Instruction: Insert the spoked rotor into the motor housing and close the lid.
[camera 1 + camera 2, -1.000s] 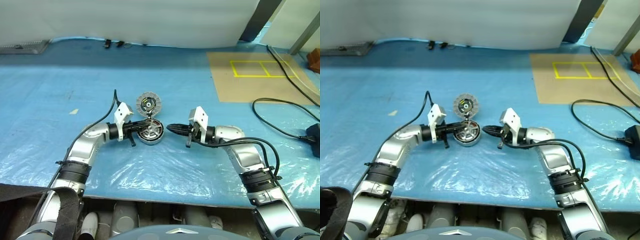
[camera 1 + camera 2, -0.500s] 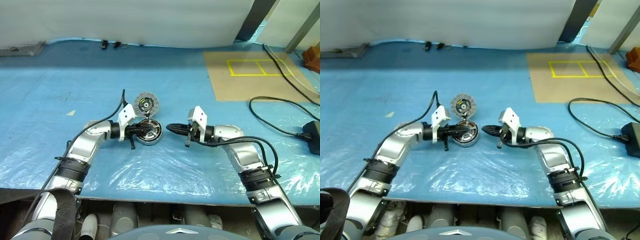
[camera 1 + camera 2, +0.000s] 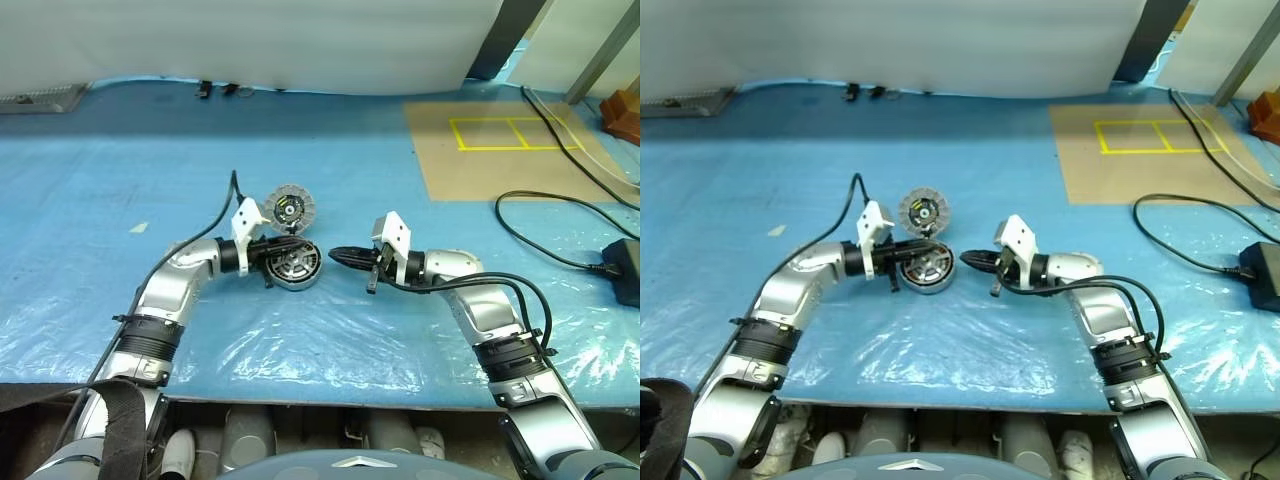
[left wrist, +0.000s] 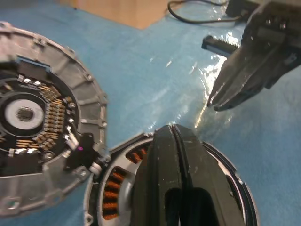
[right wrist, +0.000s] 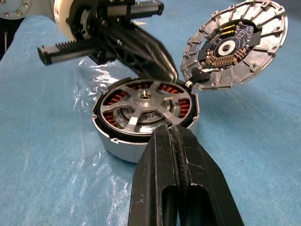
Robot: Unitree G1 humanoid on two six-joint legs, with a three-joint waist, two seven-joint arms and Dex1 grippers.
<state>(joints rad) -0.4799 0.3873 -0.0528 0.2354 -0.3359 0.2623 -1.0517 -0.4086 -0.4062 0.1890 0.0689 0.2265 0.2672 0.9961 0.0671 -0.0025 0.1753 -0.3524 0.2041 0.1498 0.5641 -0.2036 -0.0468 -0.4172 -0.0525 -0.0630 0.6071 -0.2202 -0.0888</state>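
Observation:
The motor housing [image 5: 117,143] lies on the blue sheet with the spoked rotor [image 5: 143,110] seated in it, copper windings showing between the spokes. Its hinged lid [image 5: 235,44] stands open behind it, ribbed inner face towards me. My left gripper [image 3: 292,250] is shut and empty, its fingers [image 5: 141,47] reaching level over the housing's far side close to the hinge. Just right of the housing, my right gripper [image 3: 335,255] is shut and empty too, its tip pointing at the housing's rim without touching it.
A brown board with yellow tape [image 3: 500,150] lies at the back right. A black cable [image 3: 560,215] and a black adaptor [image 3: 627,275] lie at the right. The sheet's front edge [image 3: 300,385] runs close below the arms.
My left gripper has lifted a little over the housing, still shut. The right gripper has kept still. The whole view has shifted slightly.

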